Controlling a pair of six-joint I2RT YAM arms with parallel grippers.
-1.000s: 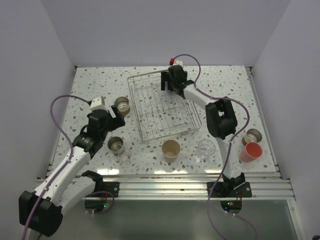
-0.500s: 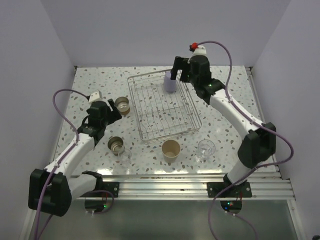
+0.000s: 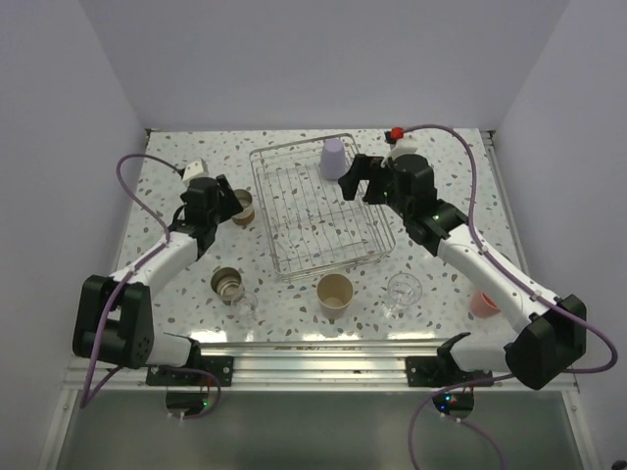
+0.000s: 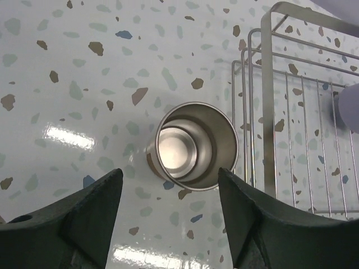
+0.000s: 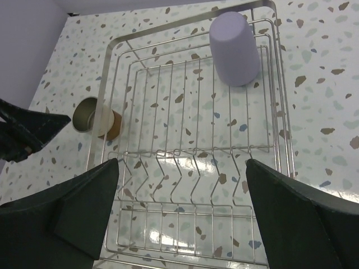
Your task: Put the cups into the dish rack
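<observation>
One rack [image 3: 304,230] — two steel cups [image 3: 226,283], two glass [image 3: 403,291], lavender [image 3: 336,157], beige [image 3: 335,292], pink [image 3: 482,305], perhaps others hidden.

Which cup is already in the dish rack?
The lavender cup, in the far right corner of the rack. Every other cup sits outside it on the table.
</observation>
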